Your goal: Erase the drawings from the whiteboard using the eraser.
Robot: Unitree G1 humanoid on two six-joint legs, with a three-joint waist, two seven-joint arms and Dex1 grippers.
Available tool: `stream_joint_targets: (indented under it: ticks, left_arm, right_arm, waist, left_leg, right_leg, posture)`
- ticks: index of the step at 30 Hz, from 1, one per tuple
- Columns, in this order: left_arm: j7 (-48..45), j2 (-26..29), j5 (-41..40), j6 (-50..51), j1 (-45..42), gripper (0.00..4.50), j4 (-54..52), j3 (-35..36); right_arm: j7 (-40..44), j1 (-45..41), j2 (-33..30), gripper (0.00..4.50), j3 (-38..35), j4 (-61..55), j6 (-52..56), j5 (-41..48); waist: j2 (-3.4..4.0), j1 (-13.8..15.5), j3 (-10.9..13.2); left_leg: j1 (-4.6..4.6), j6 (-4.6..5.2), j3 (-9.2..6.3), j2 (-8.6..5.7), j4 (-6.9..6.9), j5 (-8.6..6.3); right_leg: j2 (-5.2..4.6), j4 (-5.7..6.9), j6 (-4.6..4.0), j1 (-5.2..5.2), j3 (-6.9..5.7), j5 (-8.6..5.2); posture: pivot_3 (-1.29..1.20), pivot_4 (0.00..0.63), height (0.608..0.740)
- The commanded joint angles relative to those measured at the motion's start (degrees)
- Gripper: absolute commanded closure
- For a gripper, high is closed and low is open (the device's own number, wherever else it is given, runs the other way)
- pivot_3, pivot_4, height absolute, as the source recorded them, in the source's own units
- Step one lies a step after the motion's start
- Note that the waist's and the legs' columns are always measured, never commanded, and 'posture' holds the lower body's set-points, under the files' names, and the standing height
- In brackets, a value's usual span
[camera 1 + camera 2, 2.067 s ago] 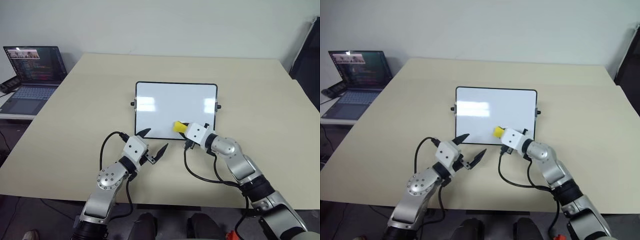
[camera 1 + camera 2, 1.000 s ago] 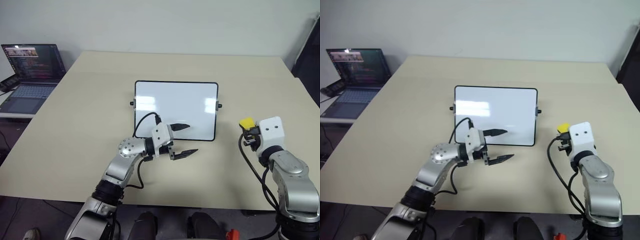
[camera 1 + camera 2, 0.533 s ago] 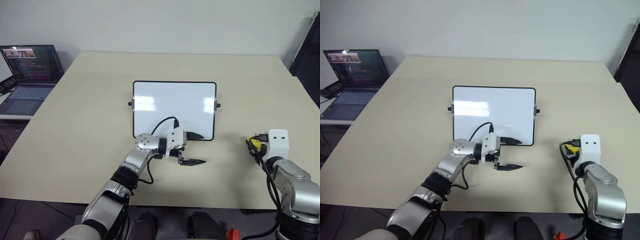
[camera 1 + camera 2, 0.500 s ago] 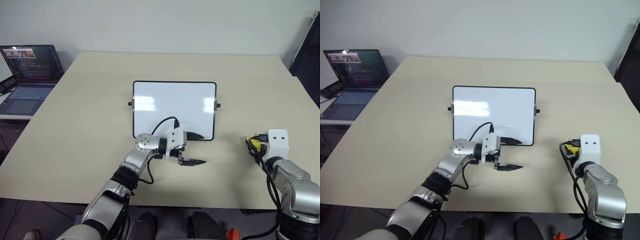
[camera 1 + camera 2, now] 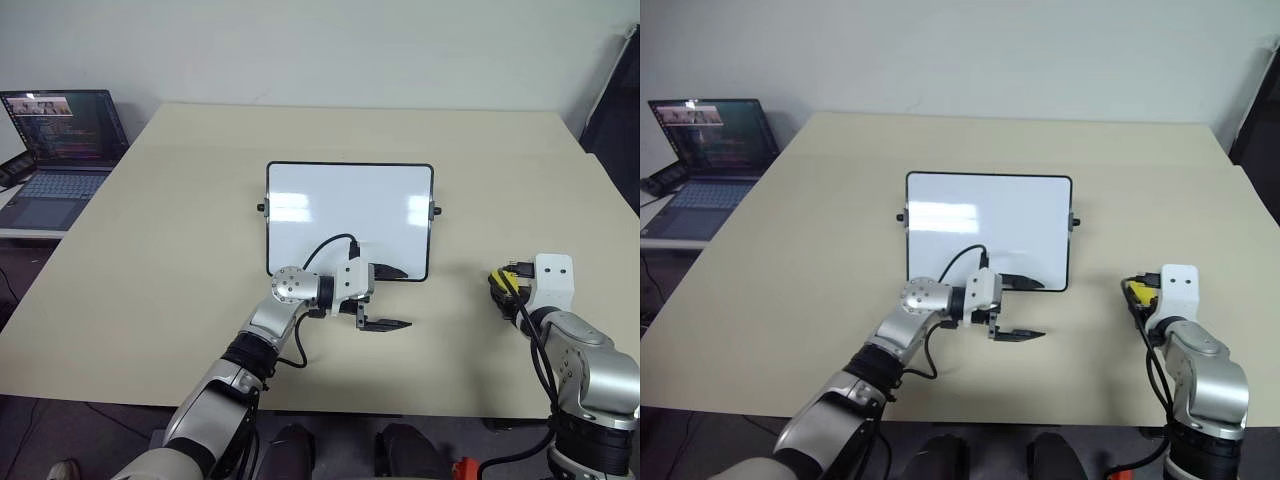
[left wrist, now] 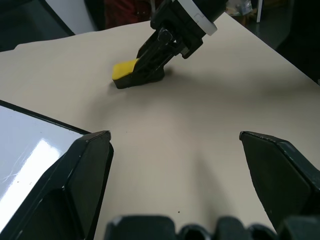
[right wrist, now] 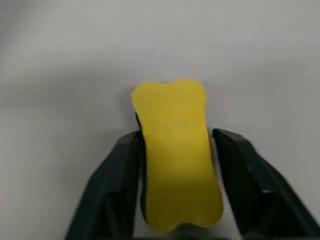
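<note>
Eraser (image 7: 176, 150) lay on tabletop (image 5: 180, 260) between fingers of my loosened right hand (image 7: 175, 190); risk: withdrawal snagging and dragging it; left hand (image 5: 388, 297) open, empty.

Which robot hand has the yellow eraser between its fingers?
The right gripper, over the table right of the whiteboard; the eraser sits between its fingers. The left gripper is empty.

Pretty even bright indoor light, soft shadows on the table (image 5: 180, 250). Two white glare patches on the whiteboard (image 5: 349, 218). Right wrist view looks dimmer and greyish, its near fingers (image 7: 107, 185) a bit soft
</note>
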Motion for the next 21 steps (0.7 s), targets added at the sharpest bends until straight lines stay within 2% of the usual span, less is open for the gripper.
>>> stream_joint_targets:
  ticks: [1, 3, 6, 12, 15, 17, 21]
  left_arm:
    - [0.26, -0.42, 0.02, -1.20, -1.31, 0.00, -0.53, 0.62]
    - [0.32, -0.48, 0.07, -1.13, -1.43, 0.00, -0.51, 0.68]
    - [0.69, -0.59, -0.12, -0.68, -1.38, 0.00, -1.02, 0.95]
    - [6.15, 1.25, -5.66, 12.71, 2.90, 0.00, -12.94, 6.54]
    - [12.70, 4.65, -7.83, 22.66, 9.39, 0.00, -25.12, 11.25]
    - [18.48, 4.42, -7.95, 27.10, 13.44, 0.00, -32.07, 13.03]
    - [30.89, 1.91, -4.99, 29.39, 20.46, 0.00, -41.25, 15.93]
  right_arm:
    - [-0.86, -0.50, -1.25, 0.54, -1.17, -1.00, -0.74, 0.37]
    - [-1.45, -0.70, -1.30, 0.02, -1.78, -1.42, -0.35, 0.52]
    - [-1.93, -1.01, -1.56, 0.02, -2.29, -2.36, 0.00, 0.87]
    - [-2.02, -1.11, -1.19, 0.02, -4.54, -10.25, 5.80, 2.81]
    - [-2.81, 1.07, -0.06, 0.02, -5.01, -18.39, 8.14, 2.74]
    - [-2.81, 3.82, -0.33, 0.02, -4.90, -22.46, 7.18, 2.43]
    - [-3.06, 10.81, -0.01, 0.02, -3.80, -26.70, -0.14, 1.07]
  waist:
    - [0.00, -0.01, 0.00]
    - [0.00, -0.02, 0.00]
    - [0.01, -0.02, -0.01]
    - [0.05, -0.08, -0.03]
    - [0.12, -0.33, -0.07]
    - [0.17, -0.32, -0.10]
    - [0.16, 0.49, -0.10]
  left_leg:
    - [0.00, 0.00, 0.00, 0.00, 0.00, 0.00]
    - [0.00, 0.00, 0.00, 0.00, 0.00, 0.00]
    - [0.00, 0.00, 0.01, 0.00, 0.00, 0.00]
    - [-0.05, 0.00, -0.09, 0.03, 0.01, 0.00]
    - [-0.04, 0.00, -0.09, 0.08, 0.00, 0.00]
    - [-0.07, 0.00, -0.12, 0.12, -0.02, 0.00]
    - [-0.16, 0.00, -0.25, 0.02, 0.08, 0.00]
  right_leg:
    - [0.00, 0.00, 0.00, 0.00, 0.00, 0.00]
    - [0.00, 0.01, 0.00, 0.00, 0.00, 0.00]
    - [0.00, 0.01, 0.00, 0.00, 0.01, 0.00]
    - [0.01, 0.04, 0.00, -0.06, 0.03, 0.00]
    - [-0.01, 0.04, 0.00, -0.07, 0.08, 0.00]
    - [-0.09, 0.03, 0.00, -0.12, 0.09, 0.00]
    - [-0.30, -0.02, 0.01, -0.05, 0.09, -0.01]
  posture:
    - [0.00, 0.150, 0.740]
    - [0.00, 0.150, 0.740]
    - [0.00, 0.150, 0.740]
    - [0.00, 0.150, 0.740]
    - [0.00, 0.150, 0.740]
    - [0.00, 0.150, 0.740]
    - [0.00, 0.150, 0.740]
